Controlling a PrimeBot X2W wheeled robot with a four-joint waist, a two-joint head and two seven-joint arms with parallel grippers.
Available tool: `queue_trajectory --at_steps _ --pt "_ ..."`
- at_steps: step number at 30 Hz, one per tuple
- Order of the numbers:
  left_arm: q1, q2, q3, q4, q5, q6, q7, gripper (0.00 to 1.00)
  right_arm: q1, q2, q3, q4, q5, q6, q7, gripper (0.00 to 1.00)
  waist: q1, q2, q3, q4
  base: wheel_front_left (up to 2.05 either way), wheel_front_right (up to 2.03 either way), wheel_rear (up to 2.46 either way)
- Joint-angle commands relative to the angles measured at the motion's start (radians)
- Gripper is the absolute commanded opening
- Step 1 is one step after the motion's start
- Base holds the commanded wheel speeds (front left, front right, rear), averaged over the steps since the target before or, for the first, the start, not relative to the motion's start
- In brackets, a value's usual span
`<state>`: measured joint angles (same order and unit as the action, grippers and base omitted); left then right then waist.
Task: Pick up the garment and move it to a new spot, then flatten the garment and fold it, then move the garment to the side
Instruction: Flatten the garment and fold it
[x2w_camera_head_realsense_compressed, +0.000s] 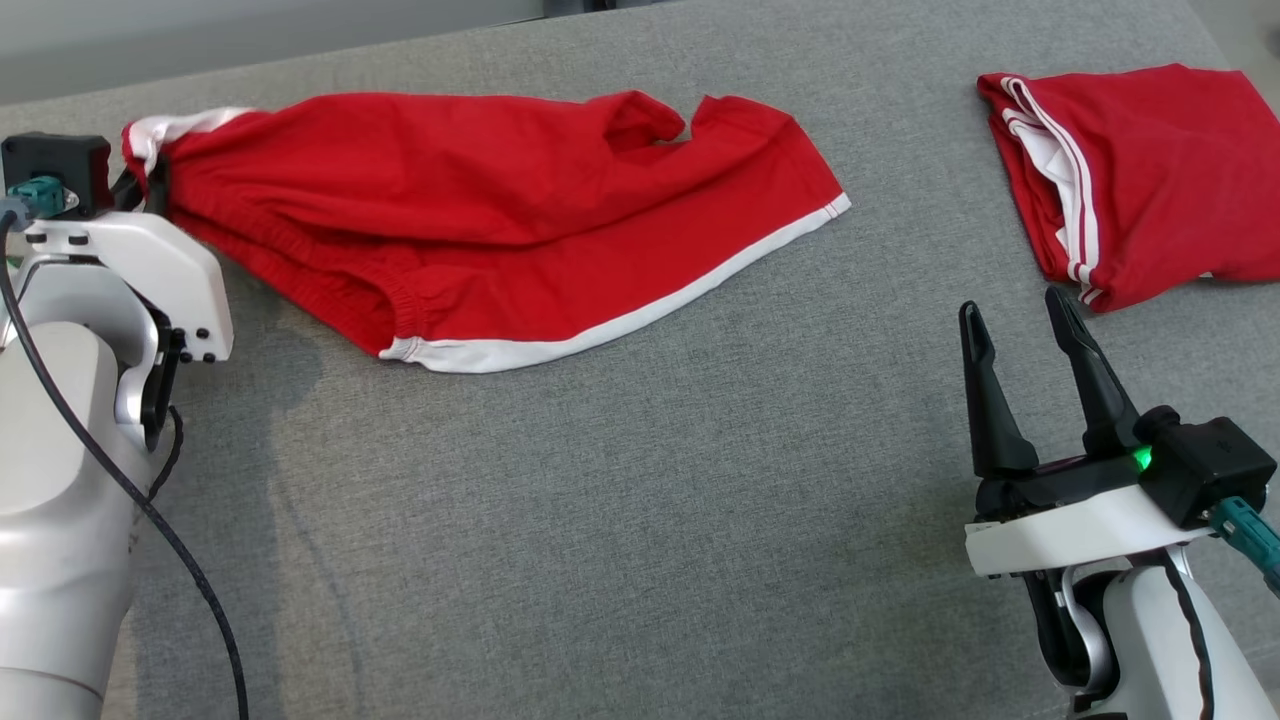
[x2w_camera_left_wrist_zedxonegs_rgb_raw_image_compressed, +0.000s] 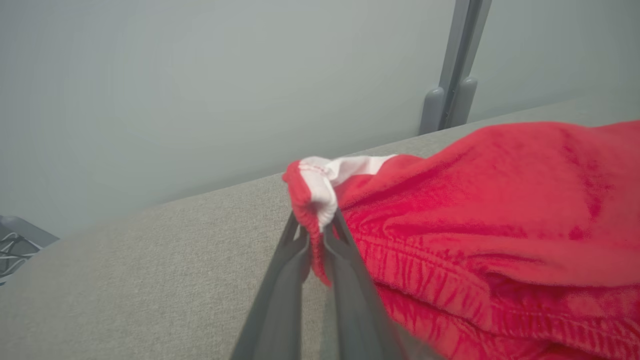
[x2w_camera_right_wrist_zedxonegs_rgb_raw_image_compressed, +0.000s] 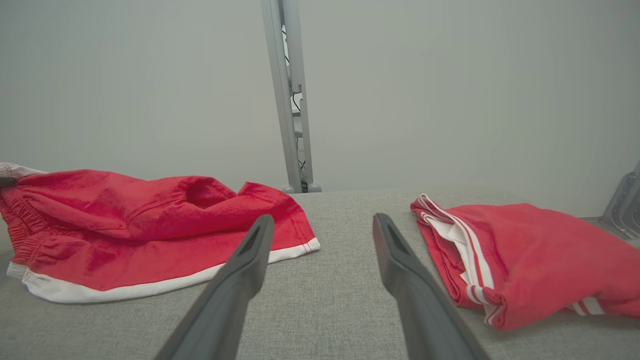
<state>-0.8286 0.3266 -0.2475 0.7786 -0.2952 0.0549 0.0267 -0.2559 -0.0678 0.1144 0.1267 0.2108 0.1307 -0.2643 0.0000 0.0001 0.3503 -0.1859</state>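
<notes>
Left gripper (x2w_camera_left_wrist_zedxonegs_rgb_raw_image_compressed: 316, 235) is clamped shut on the white-trimmed corner of the red shorts (x2w_camera_head_realsense_compressed: 480, 190), with the cloth pinched right between the two dark fingers. So the shorts are held at their far left end, and the rest is laid out across the grey fabric surface (x2w_camera_head_realsense_compressed: 600, 520), a bit rumpled, with a white hem seen along the near edge. Over on the other side, the right gripper (x2w_camera_head_realsense_compressed: 1012, 305) is held wide open with nothing in it, above bare fabric and well apart from the shorts. A second red garment (x2w_camera_head_realsense_compressed: 1140, 170) with white stripes is seen folded at the far right, just past those fingertips and not touched by them. A grey post (x2w_camera_right_wrist_zedxonegs_rgb_raw_image_compressed: 292, 100) is seen behind the surface.
</notes>
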Motion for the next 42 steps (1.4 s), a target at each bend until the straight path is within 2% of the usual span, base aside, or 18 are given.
queue_trajectory --at_steps 1,2,3,11,18,24,30,34,39,42 --pt "-0.016 0.014 -0.009 0.030 0.013 0.004 0.013 0.00 -0.006 0.001 0.004 0.005 0.006 0.000 0.000 1.00 0.0000 -0.0001 0.001 -0.006 0.00 0.00 0.00" --pt "-0.022 0.012 -0.008 0.041 0.009 0.006 0.014 0.75 -0.009 0.003 0.005 0.006 0.006 0.000 0.000 1.00 0.0000 -0.0001 0.001 -0.007 0.00 0.00 0.00" --pt "-0.028 0.012 -0.007 0.051 0.007 0.007 0.004 1.00 -0.011 0.004 0.004 0.007 0.006 0.000 0.000 1.00 0.0000 -0.0001 0.001 -0.007 0.00 0.00 0.00" --pt "0.009 -0.043 0.044 0.053 -0.056 0.030 -0.157 1.00 -0.009 -0.002 -0.021 0.000 -0.008 0.000 0.000 1.00 0.0000 -0.0001 -0.045 0.042 0.00 0.00 0.00" --pt "0.116 -0.103 0.096 -0.073 -0.119 0.025 -0.274 1.00 0.007 -0.032 -0.049 -0.030 -0.012 0.000 0.000 1.00 0.0000 -0.0001 -0.102 0.105 0.00 0.00 0.00" --pt "0.264 -0.160 0.119 -0.262 -0.112 0.015 -0.290 1.00 0.028 -0.047 -0.066 -0.044 -0.013 0.000 0.000 1.00 0.0000 -0.0001 -0.138 0.145 0.00 0.00 0.00" --pt "0.487 -0.231 0.160 -0.479 -0.062 0.014 -0.291 1.00 0.054 -0.055 -0.078 -0.054 -0.011 0.000 0.000 1.00 0.0000 -0.0001 -0.165 0.174 0.00 0.00 0.00" --pt "0.588 -0.260 0.157 -0.553 -0.024 0.004 -0.291 1.00 0.068 -0.051 -0.080 -0.050 -0.010 0.000 0.000 1.00 0.0000 -0.0001 -0.173 0.183 0.00 0.00 0.00" --pt "0.663 -0.270 0.137 -0.601 -0.006 -0.032 -0.291 1.00 0.071 -0.046 -0.071 -0.040 -0.003 0.000 0.000 1.00 0.0000 -0.0001 -0.173 0.183 0.00 0.00 0.00" --pt "0.681 -0.273 0.143 -0.613 -0.009 -0.034 -0.291 1.00 0.066 -0.042 -0.069 -0.035 -0.002 0.000 0.000 1.00 0.0000 -0.0001 -0.169 0.180 0.00 0.00 0.00"
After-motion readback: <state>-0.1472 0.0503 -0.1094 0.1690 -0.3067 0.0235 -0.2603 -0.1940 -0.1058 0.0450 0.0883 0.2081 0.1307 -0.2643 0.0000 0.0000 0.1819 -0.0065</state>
